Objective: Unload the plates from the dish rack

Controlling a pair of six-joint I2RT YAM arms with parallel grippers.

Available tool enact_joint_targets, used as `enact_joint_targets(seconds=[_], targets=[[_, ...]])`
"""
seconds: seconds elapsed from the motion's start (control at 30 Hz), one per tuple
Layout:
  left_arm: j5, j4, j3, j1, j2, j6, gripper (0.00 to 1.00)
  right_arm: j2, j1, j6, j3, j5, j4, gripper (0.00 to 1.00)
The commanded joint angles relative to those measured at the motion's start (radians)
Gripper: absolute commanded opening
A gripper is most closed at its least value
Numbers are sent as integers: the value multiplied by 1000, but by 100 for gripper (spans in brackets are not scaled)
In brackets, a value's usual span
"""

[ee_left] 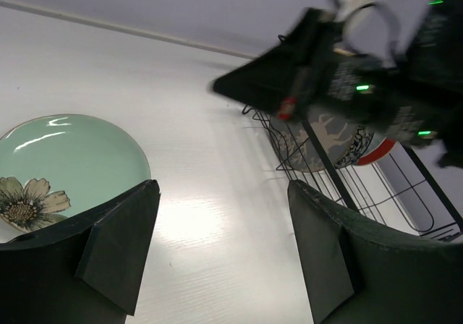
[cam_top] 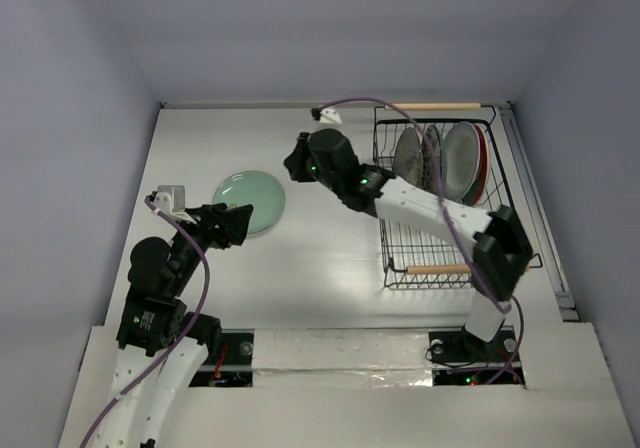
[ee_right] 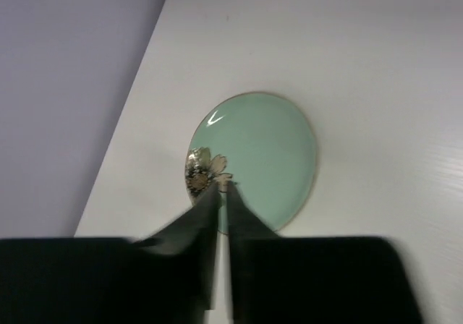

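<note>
- Mint green plate (cam_top: 249, 201): out of the rack and flat on the desk (cam_top: 320, 268), flower decal near its rim. It lies just ahead of the left pincer (cam_top: 232, 223), off the left finger's side. It is also ahead of and below the right pincer (ee_right: 221, 186).
- Other plates (cam_top: 440, 158): on edge in the far half of the dish rack (cam_top: 415, 253), to the right of the right pincer. The deer-pattern plate (ee_left: 340, 139) faces that pincer, and a red rim shows on the far side of the stack.
- Right pincer: clenched to a thin slit with nothing in it. It is in the air between the mint plate and the rack and is blurred in the left wrist view, so it is in motion. Direction cannot be told.
- Left pincer: released, fingers wide apart, low over the desk, grasping nothing.
- Judgement: one plate unloaded, several to go. The step in hand is fetching the next plate, probably the deer one as the nearest.
- To do it well:
  - Spread the fingers before reaching the rack.
  - Come in from above, clear of the wooden handle (cam_top: 437, 107).
  - Straddle the top rim of one plate only, and seat deep before clenching.
  - Lift straight up out of the wire slots before swinging left.
- Risks: glazed rims may slip, and the neighbouring plates could tip.
</note>
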Motion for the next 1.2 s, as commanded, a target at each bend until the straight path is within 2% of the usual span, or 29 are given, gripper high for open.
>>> enact_joint_targets(seconds=[0.0,0.07,0.1,0.17,0.2,0.23,0.27,0.3,0.33,0.37,0.43,0.5,0.53,0.67,0.7,0.77,0.93,1.07,1.1,1.17], targets=[[15,42,-12,4,2,-3,68,-189,-42,-122,-109,153,-53,0],[21,45,-12,4,1,-1,62,-307,-97,-152,-160,197,-111,0],[25,46,-12,4,1,0,60,-342,-114,-191,-201,266,-137,0],[27,48,-12,4,1,-1,48,-433,-163,-216,-226,340,-237,0],[30,49,-13,4,2,0,43,-458,-180,-254,-247,383,-266,9],[30,48,-13,4,2,0,27,-478,-215,-267,-250,398,-327,15],[28,46,-13,4,4,-1,21,-508,-232,-274,-253,414,-355,22],[24,46,-10,4,4,0,14,-521,-246,-300,-258,441,-376,44],[19,45,-12,4,5,-1,7,-530,-261,-307,-266,452,-416,51],[15,42,-12,4,5,-1,5,-539,-293,-313,-269,464,-432,55],[13,40,-10,4,7,-1,7,-544,-318,-331,-276,460,-449,57],[16,40,-10,4,10,0,16,-530,-350,-346,-283,438,-444,57],[16,40,-10,4,10,0,23,-521,-359,-350,-283,437,-444,56],[19,40,-10,4,10,-1,32,-446,-387,-363,-261,423,-446,55],[22,40,-9,4,9,2,37,-394,-396,-379,-243,421,-444,54],[22,42,-9,4,9,2,40,-354,-407,-380,-234,421,-455,52],[24,42,-12,4,5,2,42,-291,-407,-394,-180,498,-490,25],[27,46,-10,4,5,0,43,-318,-407,-440,-161,515,-478,13],[30,45,-10,4,5,0,43,-324,-407,-449,-161,515,-478,13],[30,46,-12,4,4,2,43,-334,-396,-471,-146,527,-478,5]])
